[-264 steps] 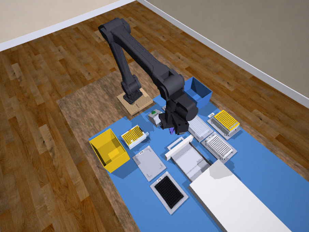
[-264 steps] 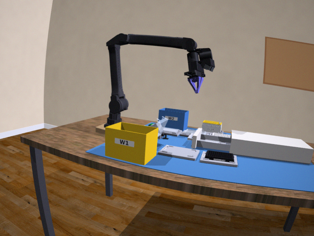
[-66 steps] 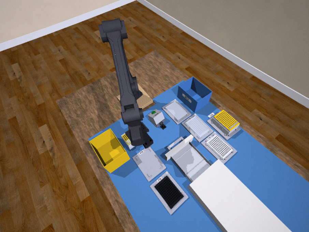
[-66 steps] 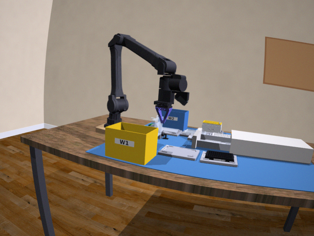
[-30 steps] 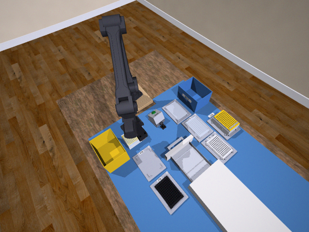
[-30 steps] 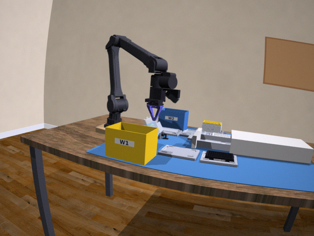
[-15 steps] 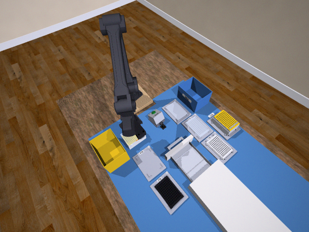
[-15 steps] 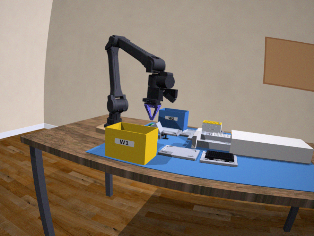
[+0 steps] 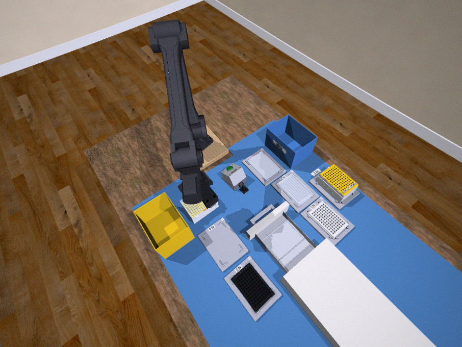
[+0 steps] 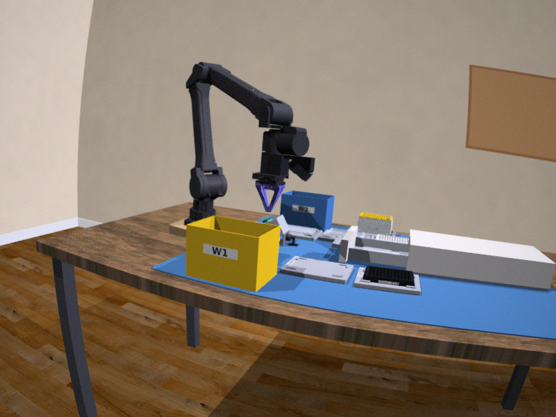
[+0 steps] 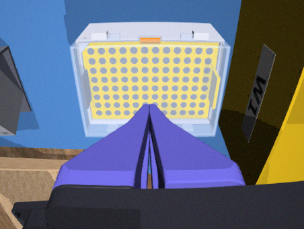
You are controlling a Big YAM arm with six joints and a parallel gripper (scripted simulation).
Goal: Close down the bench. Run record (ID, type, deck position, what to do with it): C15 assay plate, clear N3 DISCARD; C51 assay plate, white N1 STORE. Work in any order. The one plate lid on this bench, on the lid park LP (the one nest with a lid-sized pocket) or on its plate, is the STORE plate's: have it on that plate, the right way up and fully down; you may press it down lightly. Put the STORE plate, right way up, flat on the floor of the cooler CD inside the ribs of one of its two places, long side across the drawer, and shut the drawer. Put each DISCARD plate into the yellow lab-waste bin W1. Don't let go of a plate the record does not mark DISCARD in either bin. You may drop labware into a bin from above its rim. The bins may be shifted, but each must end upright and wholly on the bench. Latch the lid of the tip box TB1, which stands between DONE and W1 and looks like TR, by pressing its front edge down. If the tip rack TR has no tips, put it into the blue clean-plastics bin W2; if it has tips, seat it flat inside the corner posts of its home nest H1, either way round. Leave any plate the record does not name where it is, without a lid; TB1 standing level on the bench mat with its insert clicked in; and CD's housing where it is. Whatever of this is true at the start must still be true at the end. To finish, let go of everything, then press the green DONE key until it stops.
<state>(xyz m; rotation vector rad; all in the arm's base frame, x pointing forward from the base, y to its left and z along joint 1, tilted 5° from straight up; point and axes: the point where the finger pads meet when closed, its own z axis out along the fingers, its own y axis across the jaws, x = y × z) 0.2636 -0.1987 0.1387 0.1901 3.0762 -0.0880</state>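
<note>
From where I sit, yellow bin W1 [image 11: 268, 92] stands just beside tip box TB1 [image 11: 149, 79] on the tabletop; the box lies straight below my gripper [image 11: 148, 112], long axis crosswise in the wrist view, jaws together on nothing. Its orange front catch [image 11: 150, 39] sits far-side; whether the lid is latched, I cannot tell

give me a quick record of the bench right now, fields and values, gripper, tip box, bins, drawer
gripper: purple-fingered gripper shut, holding nothing, above the tip box
tip box: clear-lidded tip box with yellow insert on the blue mat, beside the yellow bin
yellow bin W1: upright
blue bin W2: upright
cooler drawer: open, no plate visible inside
</note>
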